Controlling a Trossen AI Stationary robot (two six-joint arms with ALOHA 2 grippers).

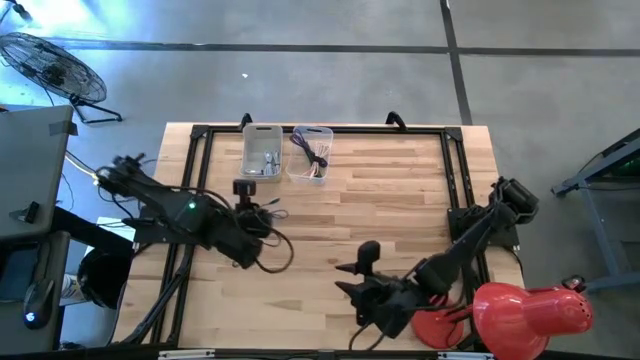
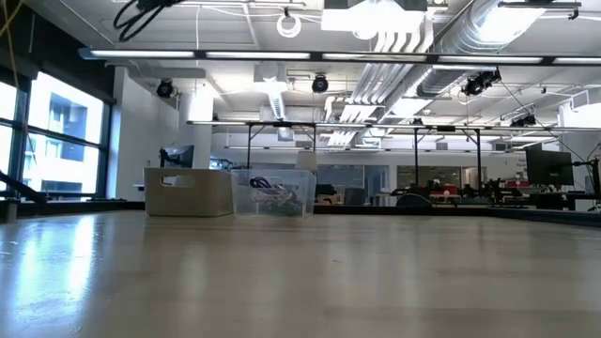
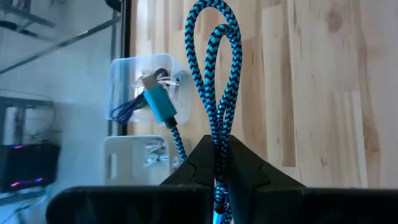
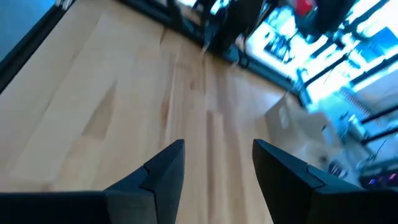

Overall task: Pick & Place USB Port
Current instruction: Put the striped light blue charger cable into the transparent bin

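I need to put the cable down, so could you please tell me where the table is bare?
Bare wood spans the table middle, between the two bins at the far edge and the right pincer. Crowded: around the left pincer, shut on the blue cable, below the bins.

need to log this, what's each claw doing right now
left claw: closed on the blue braided cable
right claw: open, holding nothing

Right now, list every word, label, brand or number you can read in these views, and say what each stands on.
None can be read. The two bins, the blue braided cable clamped in the left gripper and the red lamp show no lettering; room signs in the low view are too small.
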